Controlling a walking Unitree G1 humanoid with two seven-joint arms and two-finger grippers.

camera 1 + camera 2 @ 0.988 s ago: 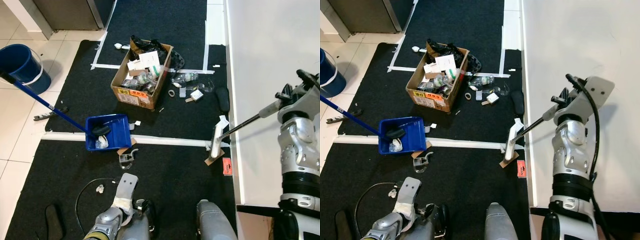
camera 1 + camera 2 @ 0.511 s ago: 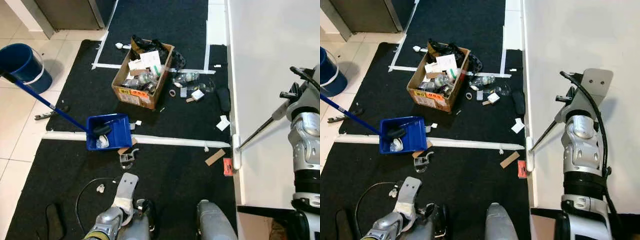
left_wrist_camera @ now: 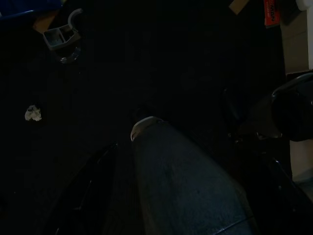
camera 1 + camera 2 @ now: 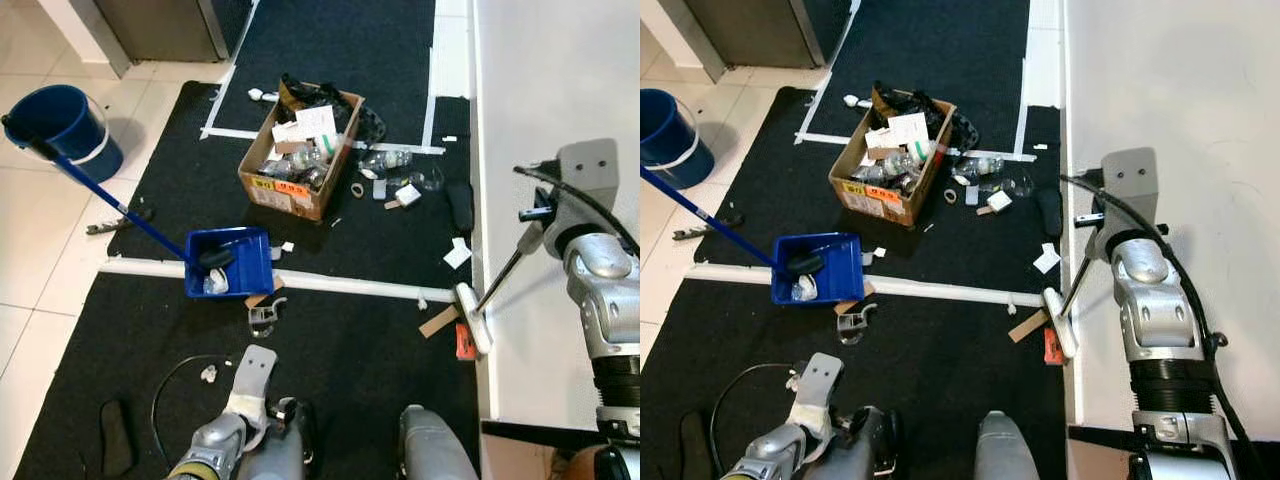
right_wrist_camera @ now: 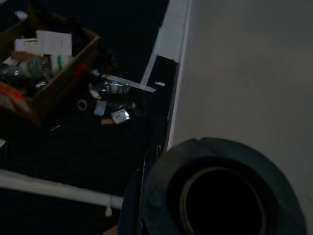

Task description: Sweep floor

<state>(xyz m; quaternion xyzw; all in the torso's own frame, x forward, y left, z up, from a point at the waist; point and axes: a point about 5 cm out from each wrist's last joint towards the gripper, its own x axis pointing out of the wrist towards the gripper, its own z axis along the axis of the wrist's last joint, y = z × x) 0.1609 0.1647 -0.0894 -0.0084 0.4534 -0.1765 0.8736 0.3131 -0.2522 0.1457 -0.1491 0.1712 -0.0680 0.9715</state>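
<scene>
left gripper [image 4: 255, 372] hangs low over black mat [image 4: 350, 350], finger state cannot tell. right gripper [image 4: 540, 212] grips broom handle, jaws hidden, cannot tell. white broom head [image 4: 473, 317] rests at mat edge beside cardboard scrap [image 4: 438, 321]. blue dustpan [image 4: 228, 262] left. cardboard box [image 4: 300, 150] with litter farther, blue bucket [image 4: 62, 125] far left.

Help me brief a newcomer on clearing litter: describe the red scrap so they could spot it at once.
Start at the white wall on the robot's right and follow its base to the broom head. The red scrap lies flat on the black mat beside it. The neighbouring cardboard piece is brown; only this one is red.
</scene>
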